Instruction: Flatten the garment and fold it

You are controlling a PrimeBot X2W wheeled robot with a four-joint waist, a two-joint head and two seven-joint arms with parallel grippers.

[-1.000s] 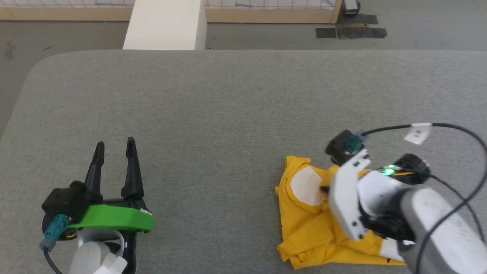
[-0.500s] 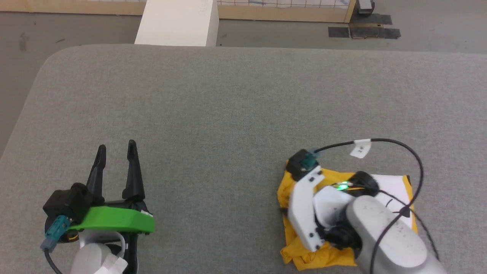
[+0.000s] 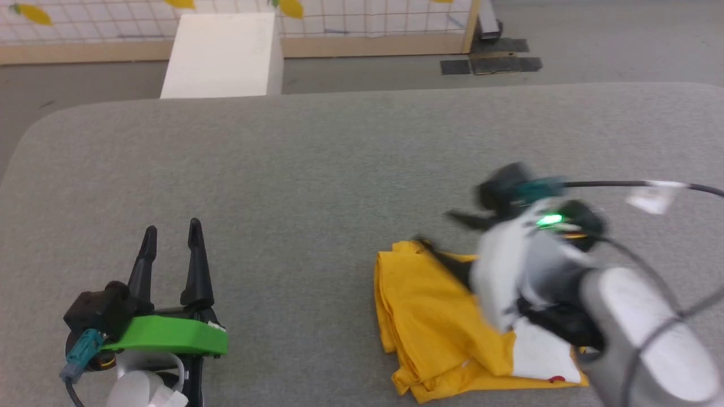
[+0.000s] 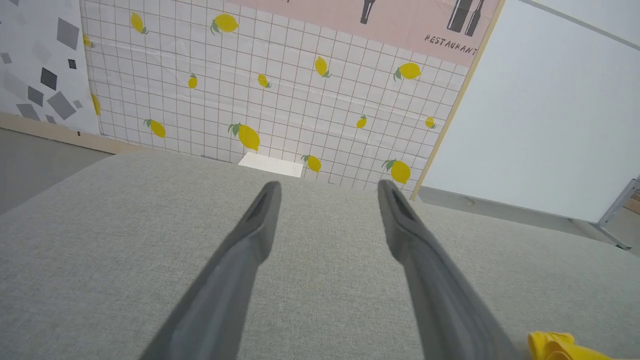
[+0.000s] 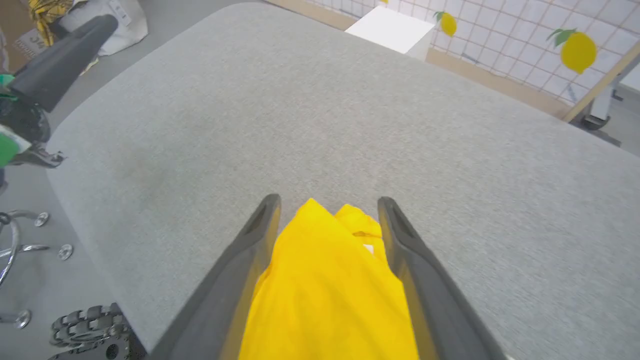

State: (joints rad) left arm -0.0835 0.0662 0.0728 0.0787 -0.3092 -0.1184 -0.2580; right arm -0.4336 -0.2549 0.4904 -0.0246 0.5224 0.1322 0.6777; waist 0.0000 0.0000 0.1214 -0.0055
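Observation:
The garment (image 3: 435, 316), a bright yellow T-shirt, lies in a folded heap on the grey table (image 3: 317, 169) at the lower right, with a white patch (image 3: 537, 350) and a red dot at its near edge. My right gripper (image 3: 436, 229) hovers blurred over its far left corner, fingers apart and pointing left. In the right wrist view that gripper (image 5: 328, 202) is open, and the yellow cloth (image 5: 325, 290) lies below between the fingers. My left gripper (image 3: 172, 226) stands open at the lower left, well clear of the shirt. The left wrist view shows it (image 4: 328, 184) holding nothing, a yellow corner (image 4: 555, 346) at the lower right.
A white block (image 3: 220, 56) stands on the floor beyond the table's far edge, before a lemon-patterned wall. Dark mats (image 3: 492, 56) lie at the far right. The table's left corner is rounded. A wheeled base (image 5: 85, 325) sits on the floor by the table's side.
My right gripper has opened and let go of the shirt, swinging up and away from it. The shirt now lies with a plain yellow layer on top. The head camera has shifted.

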